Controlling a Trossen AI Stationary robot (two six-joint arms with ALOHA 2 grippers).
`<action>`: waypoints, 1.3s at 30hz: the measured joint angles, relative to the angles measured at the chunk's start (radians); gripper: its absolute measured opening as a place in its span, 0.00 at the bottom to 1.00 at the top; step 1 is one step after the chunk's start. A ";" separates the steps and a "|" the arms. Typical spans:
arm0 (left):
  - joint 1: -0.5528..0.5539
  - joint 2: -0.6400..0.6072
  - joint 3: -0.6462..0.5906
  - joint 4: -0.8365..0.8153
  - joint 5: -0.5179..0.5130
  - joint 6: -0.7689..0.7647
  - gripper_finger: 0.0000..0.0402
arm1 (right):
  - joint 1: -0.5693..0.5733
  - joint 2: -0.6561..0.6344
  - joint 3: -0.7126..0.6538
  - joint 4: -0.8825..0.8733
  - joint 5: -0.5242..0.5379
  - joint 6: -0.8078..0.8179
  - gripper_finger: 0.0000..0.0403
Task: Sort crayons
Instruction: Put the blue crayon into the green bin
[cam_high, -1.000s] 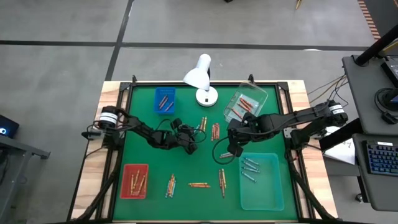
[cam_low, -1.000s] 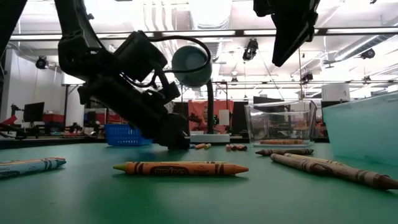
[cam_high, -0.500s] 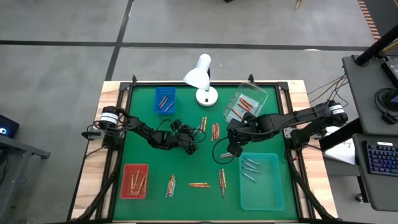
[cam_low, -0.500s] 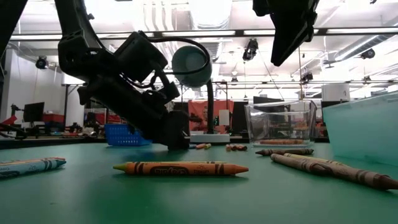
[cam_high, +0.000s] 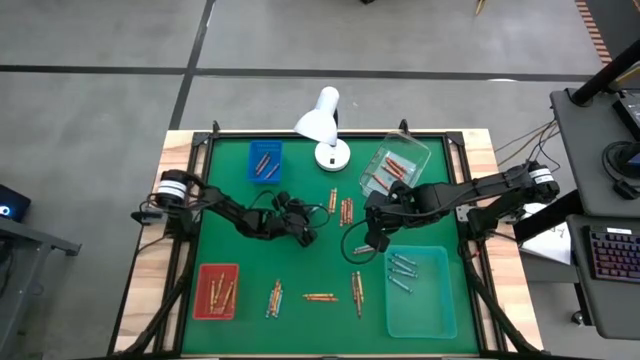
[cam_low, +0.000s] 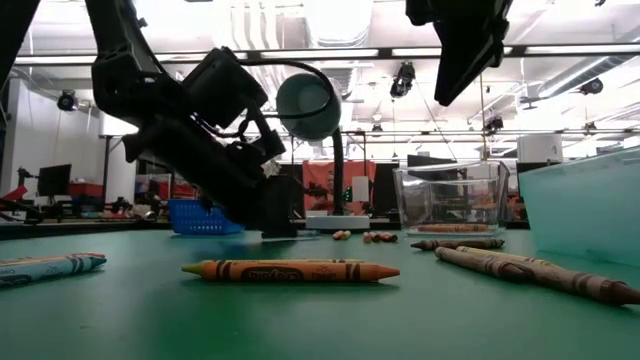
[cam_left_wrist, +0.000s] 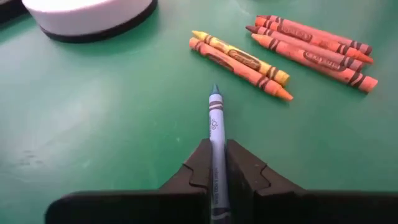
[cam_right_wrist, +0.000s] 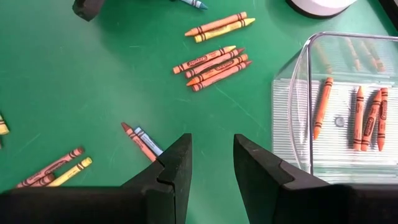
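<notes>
- red tray (cam_high: 216, 291) at 7 o'clock on the mat has a few crayons in it, can't count them
- blue basket (cam_high: 264, 160) up at 11 o'clock, two sticks inside
- left gripper (cam_left_wrist: 214, 163) mid-mat, fingers clamped on one blue crayon (cam_left_wrist: 215, 140), tip sticking out
- loose ahead of it: a pair (cam_left_wrist: 240, 65), then a bunch of four (cam_left_wrist: 314, 49)
- right gripper (cam_right_wrist: 212, 163) hangs above the mat just right of centre, fingers apart, nothing in them
- clear tray (cam_right_wrist: 323, 155) at 1 o'clock: four orange-red crayons (cam_right_wrist: 369, 117) I can see clearly

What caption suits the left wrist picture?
Left end effector gripping a slim blue crayon above green table.
</notes>
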 joint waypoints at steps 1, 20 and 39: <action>0.000 -0.006 0.000 0.001 0.000 0.004 0.01 | 0.000 0.000 -0.002 0.004 0.003 -0.001 0.27; -0.099 -0.216 -0.003 0.169 0.039 0.246 0.00 | 0.119 0.000 -0.188 0.376 0.060 -0.071 0.27; -0.134 -0.369 -0.243 0.854 0.394 0.365 0.00 | 0.216 0.000 -0.375 1.056 0.147 -0.370 0.27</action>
